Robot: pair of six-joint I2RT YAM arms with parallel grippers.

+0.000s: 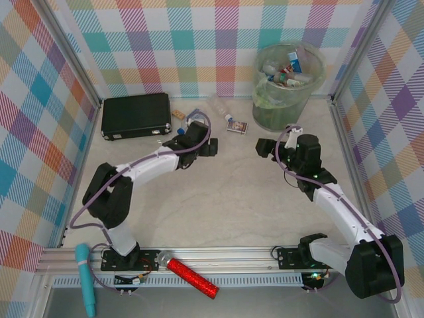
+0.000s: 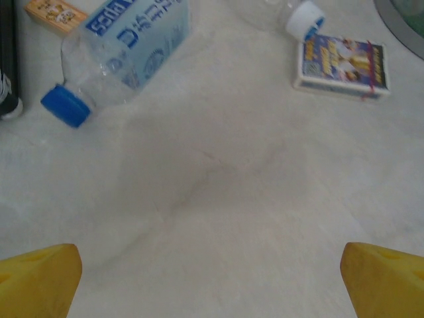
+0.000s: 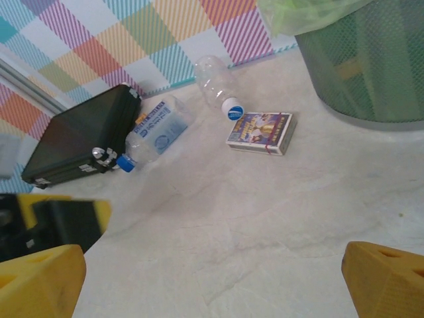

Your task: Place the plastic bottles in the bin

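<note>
Two plastic bottles lie on the table near the back. One is clear with a blue label and blue cap. The other is clear with a white and blue cap. The bin, a greenish wastebasket, stands at the back right and holds several bottles. My left gripper hovers open just in front of the labelled bottle, nothing between its yellow fingertips. My right gripper is open and empty in front of the bin.
A flat black case lies at the back left. A small printed box sits between the bottles and the bin. A small orange block lies by the case. A red glittery cylinder and a teal microphone rest on the front rail.
</note>
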